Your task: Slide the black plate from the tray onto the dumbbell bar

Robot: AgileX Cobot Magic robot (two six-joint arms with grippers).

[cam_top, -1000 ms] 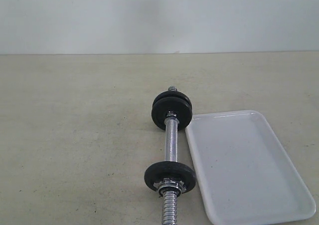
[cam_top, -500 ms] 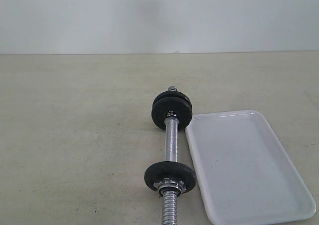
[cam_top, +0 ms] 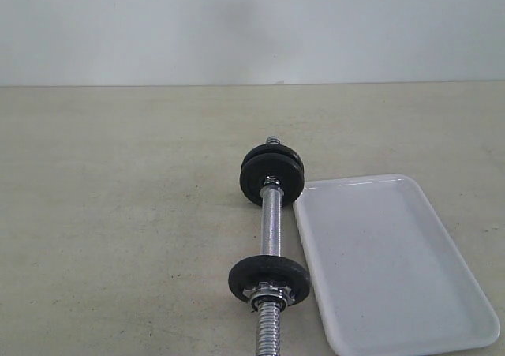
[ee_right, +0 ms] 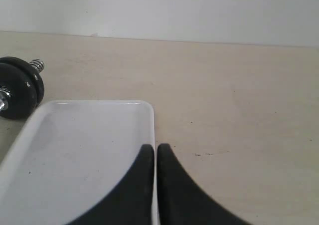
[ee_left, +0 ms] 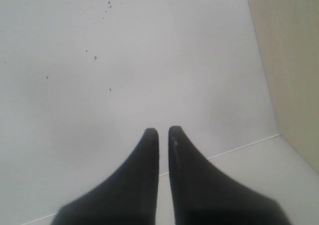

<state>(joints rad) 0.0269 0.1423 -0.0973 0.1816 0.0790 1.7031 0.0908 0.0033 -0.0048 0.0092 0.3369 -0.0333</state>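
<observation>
Seemingly finishing: finding nothing on the tray point(cam_top: 394, 269), judging the black plate point(cam_top: 256, 159) to be sitting among the far discs on the dumbbell bar point(cam_top: 272, 222). Holding left end effector point(ee_left: 163, 132) and right end effector point(ee_right: 155, 147) pressed together, empty. Next, probably only checking seating.

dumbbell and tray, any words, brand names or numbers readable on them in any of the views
No readable text in any view.
On the dumbbell bar: bare chrome, no markings visible.
On the near black disc and far black discs: any cast lettering is too small to tell.
On the tray: plain white, no label.
</observation>
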